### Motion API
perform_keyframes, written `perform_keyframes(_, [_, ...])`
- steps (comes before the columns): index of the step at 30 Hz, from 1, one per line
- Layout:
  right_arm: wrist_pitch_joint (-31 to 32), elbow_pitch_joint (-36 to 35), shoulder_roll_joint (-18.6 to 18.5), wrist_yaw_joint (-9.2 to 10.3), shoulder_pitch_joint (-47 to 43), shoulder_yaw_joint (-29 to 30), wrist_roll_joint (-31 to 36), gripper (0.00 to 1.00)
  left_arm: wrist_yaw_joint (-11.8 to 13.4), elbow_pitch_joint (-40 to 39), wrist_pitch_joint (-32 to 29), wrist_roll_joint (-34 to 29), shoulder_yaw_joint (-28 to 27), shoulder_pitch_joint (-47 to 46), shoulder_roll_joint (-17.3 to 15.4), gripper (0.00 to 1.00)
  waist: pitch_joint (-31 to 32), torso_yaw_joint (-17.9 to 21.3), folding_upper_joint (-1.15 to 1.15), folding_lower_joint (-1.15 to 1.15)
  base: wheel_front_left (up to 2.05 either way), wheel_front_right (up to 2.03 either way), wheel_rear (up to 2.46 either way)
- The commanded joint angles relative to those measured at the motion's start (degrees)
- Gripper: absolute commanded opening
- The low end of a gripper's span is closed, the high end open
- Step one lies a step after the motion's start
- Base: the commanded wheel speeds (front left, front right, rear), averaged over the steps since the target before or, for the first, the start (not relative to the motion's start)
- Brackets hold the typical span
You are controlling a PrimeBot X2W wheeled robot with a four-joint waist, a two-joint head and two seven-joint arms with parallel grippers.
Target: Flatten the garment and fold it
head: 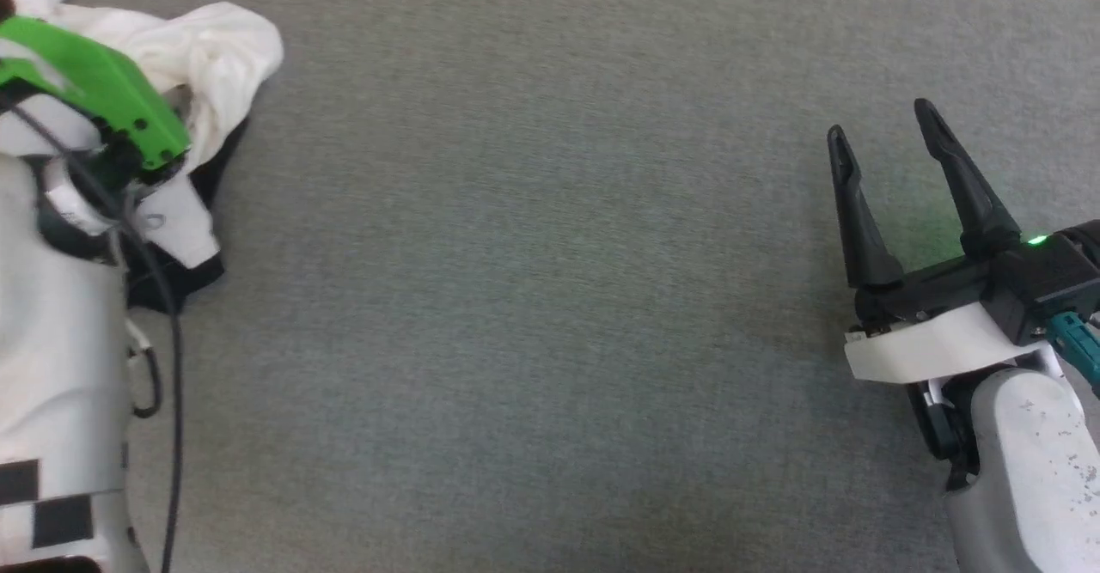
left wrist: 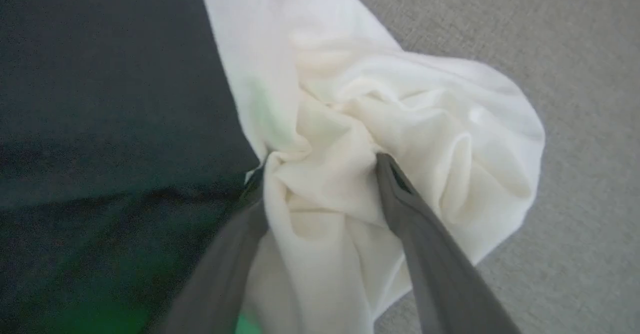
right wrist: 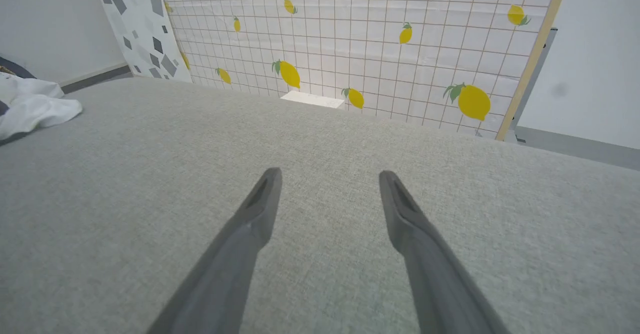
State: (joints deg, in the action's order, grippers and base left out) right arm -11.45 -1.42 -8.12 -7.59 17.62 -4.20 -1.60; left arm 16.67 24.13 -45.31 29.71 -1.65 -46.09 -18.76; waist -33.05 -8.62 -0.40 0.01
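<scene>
White-and-black garment (head: 219, 49) lies crumpled at the far left corner of the grey fabric surface (head: 550, 298), with the left gripper (left wrist: 320, 169) spread wide, its 2 fingers sunk into white folds. Near the right edge, the right gripper (head: 883, 126) hangs wide open, well apart from the cloth.

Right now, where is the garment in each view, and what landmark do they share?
Head view: the garment lies crumpled in the upper left corner, partly behind the left arm.
Left wrist view: the garment is in the middle, with white folds between the open fingers of the left gripper and black cloth at the left.
Right wrist view: the garment is a small white heap at the far left edge.
Shared landmark: the grey fabric surface under it.
</scene>
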Motion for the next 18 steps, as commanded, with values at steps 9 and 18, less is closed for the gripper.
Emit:
perform_keyframes(9, [-1.18, 1.76, 0.01, 0.1, 1.06, 0.42, -0.22, 1.0, 3.85, -4.65, -6.58, 0.4, -0.27, 10.92, -1.03, 0.08, -0.21, 2.81, 0.4, -0.01, 0.0, 0.0, 0.0])
perform_keyframes(18, [-1.63, 4.38, 1.76, 0.1, -1.63, 0.86, 0.12, 1.0, 2.08, -9.54, 23.22, -9.92, -1.68, 10.11, -7.51, 0.0, 10.31, 1.88, 0.4, -0.01, 0.0, 0.0, 0.0])
